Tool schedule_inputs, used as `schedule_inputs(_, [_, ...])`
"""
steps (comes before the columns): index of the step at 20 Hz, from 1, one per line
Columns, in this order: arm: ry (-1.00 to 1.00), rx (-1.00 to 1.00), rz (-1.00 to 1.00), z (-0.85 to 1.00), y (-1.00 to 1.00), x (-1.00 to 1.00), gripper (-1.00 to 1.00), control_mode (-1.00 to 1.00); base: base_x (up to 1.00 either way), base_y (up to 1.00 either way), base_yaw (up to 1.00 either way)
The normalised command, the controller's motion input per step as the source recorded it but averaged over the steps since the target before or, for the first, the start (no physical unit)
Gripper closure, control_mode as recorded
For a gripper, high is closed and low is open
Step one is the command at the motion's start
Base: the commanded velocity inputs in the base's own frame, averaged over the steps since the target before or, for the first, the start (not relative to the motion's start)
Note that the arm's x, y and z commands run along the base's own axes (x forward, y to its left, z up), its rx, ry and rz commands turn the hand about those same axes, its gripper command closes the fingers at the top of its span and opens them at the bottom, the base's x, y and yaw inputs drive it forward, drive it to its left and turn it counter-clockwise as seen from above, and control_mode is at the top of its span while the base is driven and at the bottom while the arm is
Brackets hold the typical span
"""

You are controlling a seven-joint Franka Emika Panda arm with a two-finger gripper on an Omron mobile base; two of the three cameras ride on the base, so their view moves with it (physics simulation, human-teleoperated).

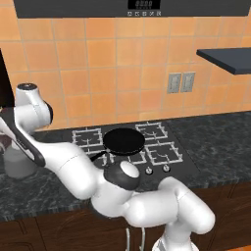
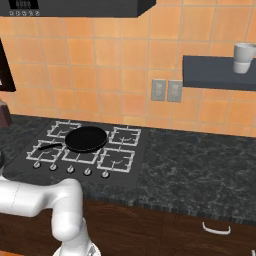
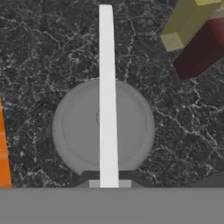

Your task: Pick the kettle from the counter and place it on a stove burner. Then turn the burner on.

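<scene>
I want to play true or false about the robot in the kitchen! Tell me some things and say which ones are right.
1. The kettle sits on the dark counter. True.
2. The frying pan is on the floor. False: it rests on the cooktop.
3. The gripper is wide open. False: it is shut on the kettle's handle.
4. A white cup stands on the wall shelf. True.
5. The kettle is on a burner. False: it is on the counter.
</scene>
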Motion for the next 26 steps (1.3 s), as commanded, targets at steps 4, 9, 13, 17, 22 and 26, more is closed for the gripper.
schedule_inputs(4, [-0.02, 0.02, 0.0, 0.27, -0.9, -0.15, 1.0, -1.0, 0.0, 0.0, 0.0])
schedule_inputs(9, [-0.02, 0.06, -0.01, 0.14, -0.98, -0.46, 1.0, -1.0, 0.0, 0.0, 0.0])
schedule_inputs(13, [-0.16, 0.07, -0.04, 0.34, -0.74, -0.34, 1.0, -1.0, 0.0, 0.0, 0.0])
schedule_inputs(17, [-0.19, 0.0, -0.13, 0.38, -0.3, 0.39, 1.0, -1.0, 0.0, 0.0, 0.0])
schedule_inputs(22, [-0.05, 0.0, -0.25, 0.14, -0.34, 0.47, 1.0, -1.0, 0.0, 0.0, 0.0])
schedule_inputs(26, [0.04, 0.01, -0.22, 0.26, -0.54, 0.16, 1.0, -1.0, 0.0, 0.0, 0.0])
